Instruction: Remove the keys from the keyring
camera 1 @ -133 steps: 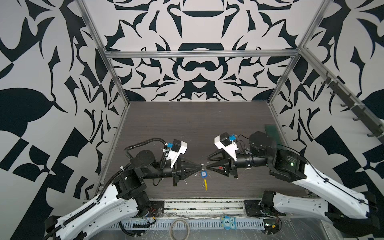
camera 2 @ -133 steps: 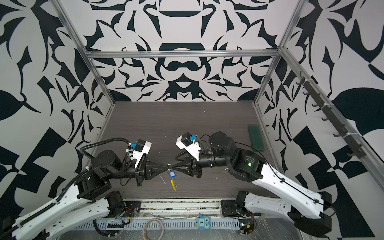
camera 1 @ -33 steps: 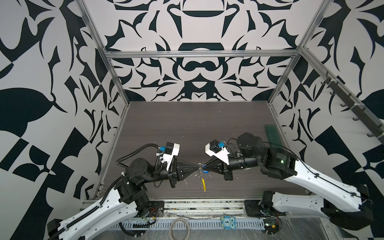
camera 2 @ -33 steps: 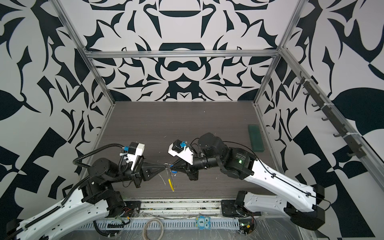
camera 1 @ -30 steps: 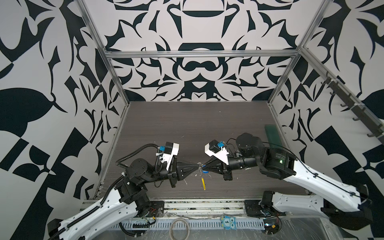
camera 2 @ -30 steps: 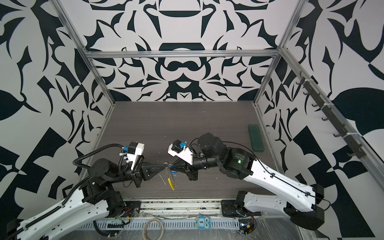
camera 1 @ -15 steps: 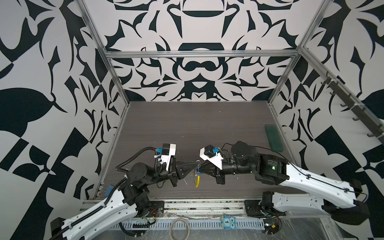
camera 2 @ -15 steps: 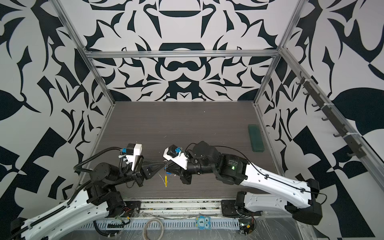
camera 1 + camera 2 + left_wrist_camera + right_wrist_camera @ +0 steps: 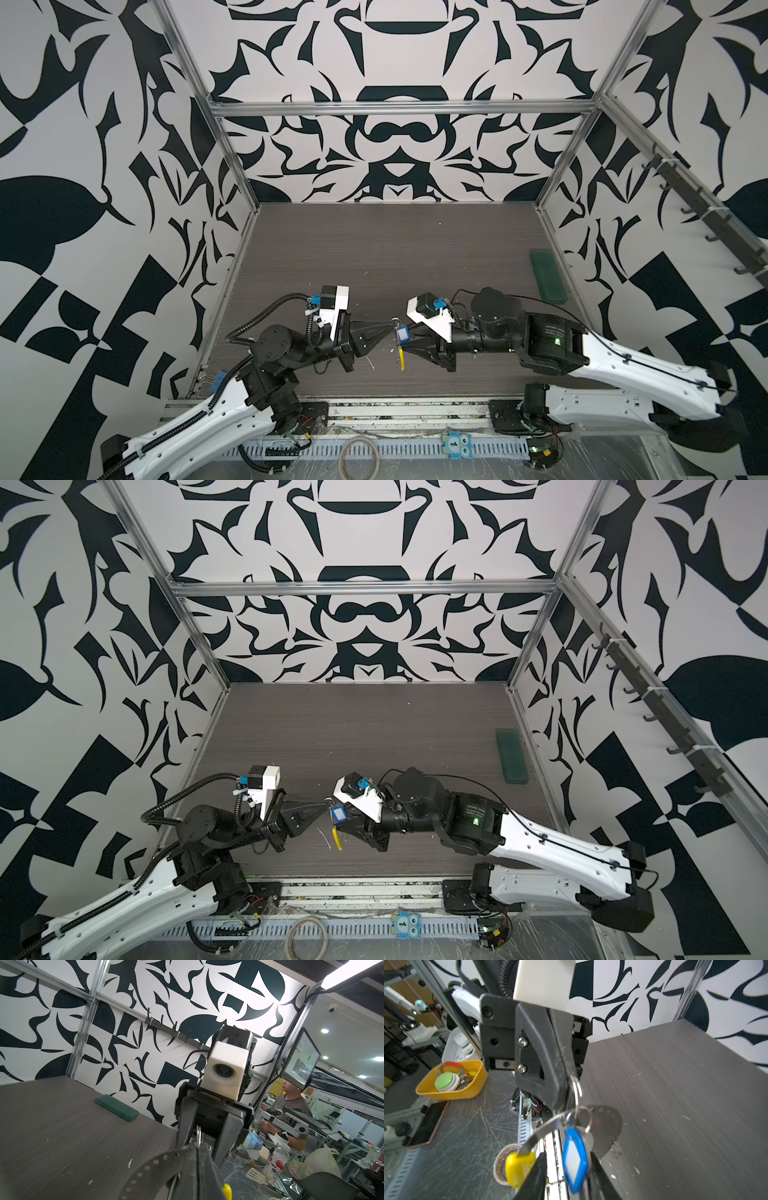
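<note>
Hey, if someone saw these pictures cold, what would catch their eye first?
The bold black-and-white patterned walls on every side. Near the table's front edge the two arms meet tip to tip: the left gripper pinches the keyring by its metal ring. The blue key tag dangles between the open jaws of the right gripper, beside the yellow sleeve.

Not much for you to read here. In both top views, the light-blue owl-shaped card (image 9: 455,444) (image 9: 404,924) on the white slotted rail (image 9: 415,448) along the near edge shows a "1". In the left wrist view, the clear plastic bottle with a red label (image 9: 275,1169) says "维C". The white print on the right arm's black housing (image 9: 548,332) is too small to read.
</note>
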Available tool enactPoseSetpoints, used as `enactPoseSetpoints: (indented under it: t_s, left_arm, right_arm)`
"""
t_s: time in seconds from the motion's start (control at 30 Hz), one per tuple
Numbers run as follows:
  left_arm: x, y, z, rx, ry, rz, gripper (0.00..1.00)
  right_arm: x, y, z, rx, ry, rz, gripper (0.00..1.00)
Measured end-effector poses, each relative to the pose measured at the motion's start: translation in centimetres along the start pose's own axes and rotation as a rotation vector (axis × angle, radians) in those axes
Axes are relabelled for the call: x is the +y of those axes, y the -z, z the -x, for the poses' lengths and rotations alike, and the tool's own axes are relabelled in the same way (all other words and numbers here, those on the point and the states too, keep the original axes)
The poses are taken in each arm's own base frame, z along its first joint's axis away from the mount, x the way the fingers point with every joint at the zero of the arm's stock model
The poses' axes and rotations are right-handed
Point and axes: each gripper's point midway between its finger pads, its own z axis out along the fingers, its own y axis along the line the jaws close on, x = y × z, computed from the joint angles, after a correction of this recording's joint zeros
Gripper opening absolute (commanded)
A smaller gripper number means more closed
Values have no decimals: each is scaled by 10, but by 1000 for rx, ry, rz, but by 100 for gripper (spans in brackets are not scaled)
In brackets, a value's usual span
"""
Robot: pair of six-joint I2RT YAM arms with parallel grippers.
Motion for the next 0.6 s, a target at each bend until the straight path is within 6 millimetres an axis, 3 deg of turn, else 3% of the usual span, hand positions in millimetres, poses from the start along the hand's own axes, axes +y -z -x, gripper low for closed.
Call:
enactPoseSetpoints:
  t_s: [0.27,0.37,0.6]
  left_arm:
    - [-2,1,2,-6,-4,-4,0]
    - [-2,1,2,-9,-6,-6,0]
    - [-6,3,6,-24,-13,-15,0]
  right_arm:
    - [8,34,44,-213,1,2,45]
    - [4,32,54,-272,-16,-13,45]
    - [1,14,53,-300,-66,7,45]
